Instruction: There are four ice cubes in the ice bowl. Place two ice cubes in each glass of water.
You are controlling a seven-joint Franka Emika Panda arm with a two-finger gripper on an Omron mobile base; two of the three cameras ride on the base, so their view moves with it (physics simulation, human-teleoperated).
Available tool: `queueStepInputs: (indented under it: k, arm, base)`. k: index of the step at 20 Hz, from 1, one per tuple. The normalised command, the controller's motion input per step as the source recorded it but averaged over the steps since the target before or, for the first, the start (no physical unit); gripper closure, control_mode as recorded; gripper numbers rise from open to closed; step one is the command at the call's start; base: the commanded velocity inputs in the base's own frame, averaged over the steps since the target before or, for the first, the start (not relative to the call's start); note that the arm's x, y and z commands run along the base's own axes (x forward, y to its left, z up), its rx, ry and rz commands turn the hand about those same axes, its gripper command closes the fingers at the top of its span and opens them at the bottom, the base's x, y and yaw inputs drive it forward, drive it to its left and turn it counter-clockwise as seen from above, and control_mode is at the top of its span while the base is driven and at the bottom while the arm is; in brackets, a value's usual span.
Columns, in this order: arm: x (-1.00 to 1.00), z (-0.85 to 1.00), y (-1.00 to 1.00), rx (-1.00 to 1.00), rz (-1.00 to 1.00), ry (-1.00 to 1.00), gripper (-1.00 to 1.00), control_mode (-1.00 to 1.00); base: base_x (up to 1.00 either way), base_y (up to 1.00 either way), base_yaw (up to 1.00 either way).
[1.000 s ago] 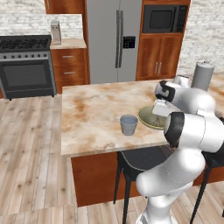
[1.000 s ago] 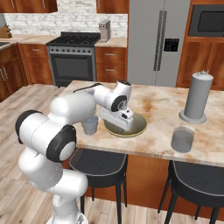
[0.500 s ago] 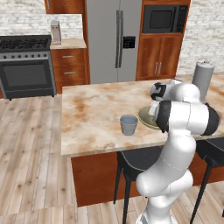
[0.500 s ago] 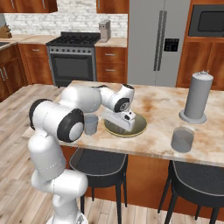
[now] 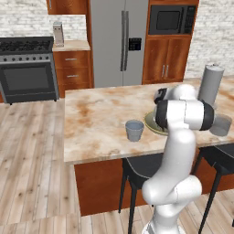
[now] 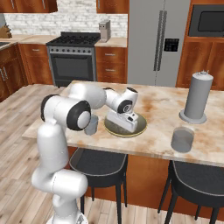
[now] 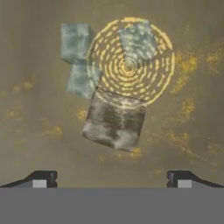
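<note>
The olive-green ice bowl (image 6: 141, 128) (image 5: 150, 122) sits near the island's front edge. Its olive-brown inside (image 7: 192, 87) holds several ice cubes, the largest grey one (image 7: 114, 119) nearest the fingers and three bluish ones (image 7: 75, 41) beyond it. My gripper (image 6: 126, 126) (image 7: 111, 177) points down into the bowl just above the cubes, open, with nothing between its fingertips (image 7: 41, 179). One glass of water (image 6: 91, 124) (image 5: 134, 130) stands left of the bowl. The other glass (image 6: 182, 139) (image 5: 221, 125) stands to the right, near the front edge.
A tall grey cylinder on a round base (image 6: 198, 96) (image 5: 211, 85) stands at the island's back right. Dark stools (image 6: 98, 162) sit under the front edge. My own arm (image 5: 183, 114) hides much of the bowl in the left base view.
The arm's elbow has swung round while the hand stayed over the bowl and sank slightly. The jaws stay open.
</note>
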Motion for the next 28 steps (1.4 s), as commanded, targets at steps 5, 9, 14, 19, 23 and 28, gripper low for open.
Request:
queueStepInputs:
  k: [5,9,14,19,23,28]
  arm:
    - [0.26,-0.31,-0.02,0.0,0.0,0.0,-1.0,-1.0]
    - [0.33,-0.27,0.0,0.0,0.0,0.0,-1.0,-1.0]
    - [0.33,-0.27,0.0,0.0,0.0,0.0,-1.0,-1.0]
    - [-0.2,-0.3,0.02,0.0,0.0,0.0,-1.0,-1.0]
    - [-0.47,-0.42,0.16,0.0,-0.01,0.0,-1.0,-1.0]
    - [-0.38,-0.38,0.32,-0.03,-0.01,0.0,1.0,-1.0]
  base:
    - [0.0,0.0,0.0]
    - [0.0,0.0,0.0]
    - [0.0,0.0,0.0]
    - [0.0,0.0,0.0]
    - [0.0,0.0,0.0]
    - [0.0,0.0,0.0]
